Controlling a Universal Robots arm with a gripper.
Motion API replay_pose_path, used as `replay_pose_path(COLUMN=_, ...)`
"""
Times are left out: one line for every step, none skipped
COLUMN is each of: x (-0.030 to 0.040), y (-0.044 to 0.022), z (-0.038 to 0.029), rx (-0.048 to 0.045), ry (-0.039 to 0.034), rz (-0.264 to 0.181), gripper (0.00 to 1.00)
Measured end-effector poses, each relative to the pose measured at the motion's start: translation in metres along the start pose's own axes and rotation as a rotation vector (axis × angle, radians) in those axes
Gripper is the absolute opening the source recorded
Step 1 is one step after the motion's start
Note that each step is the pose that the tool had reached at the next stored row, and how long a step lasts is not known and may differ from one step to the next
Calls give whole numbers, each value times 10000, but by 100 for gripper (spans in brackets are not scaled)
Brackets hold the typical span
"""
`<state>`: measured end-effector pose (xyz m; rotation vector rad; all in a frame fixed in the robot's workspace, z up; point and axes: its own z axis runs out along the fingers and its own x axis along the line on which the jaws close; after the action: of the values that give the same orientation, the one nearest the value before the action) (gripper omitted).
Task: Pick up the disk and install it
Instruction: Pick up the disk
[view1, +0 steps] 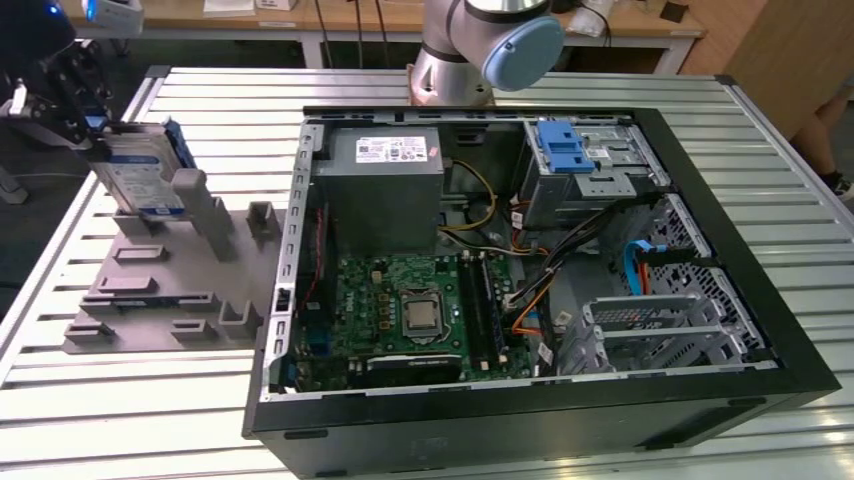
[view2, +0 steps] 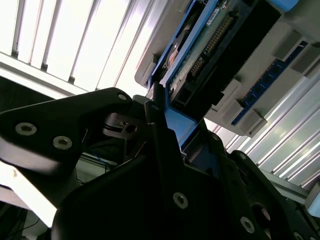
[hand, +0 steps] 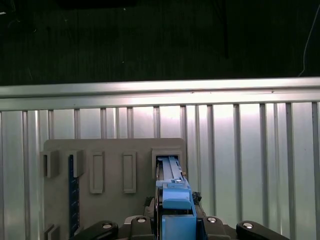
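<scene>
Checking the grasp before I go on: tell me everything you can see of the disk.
The disk is a flat silver-metal drive with a blue-and-white label, framed by a blue plastic carrier. In the second wrist view its circuit-board side and connector end show. It stands on edge at the grey holder on the exterior view's left, outside the computer case. The gripper has its black fingers clamped on the carrier's edges. Whether its lower edge rests in the holder's slot I cannot tell.
</scene>
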<state>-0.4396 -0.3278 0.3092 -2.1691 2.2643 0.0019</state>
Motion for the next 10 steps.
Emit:
replay_pose_path(x=0, y=0, z=-4, rx=0, ry=0, rz=0, gripper=36)
replay_pose_path(x=0, y=0, z=-7, rx=0, ry=0, rz=0, gripper=36)
replay_pose_path(x=0, y=0, z=-11, rx=0, ry=0, rz=0, gripper=36)
replay_pose_path(x=0, y=0, z=-15, rx=-1, ry=0, rz=0, gripper=36)
replay_pose_path(x=0, y=0, z=-17, rx=0, ry=0, rz=0, gripper=36)
replay_pose_path(x=0, y=0, z=-20, rx=0, ry=-1, rz=0, gripper=36)
replay_pose_path(x=0, y=0, z=-23, rx=-1, ry=0, rz=0, gripper=36)
replay_pose_path(x=0, y=0, z=-26, rx=-1, ry=-2, rz=0, gripper=36)
replay_pose_path(x=0, y=0, z=-28, rx=0, ry=-3, rz=-1, gripper=36)
replay_pose_path(x=0, y=0, z=-33, rx=-1, ry=-3, rz=-1, gripper=36)
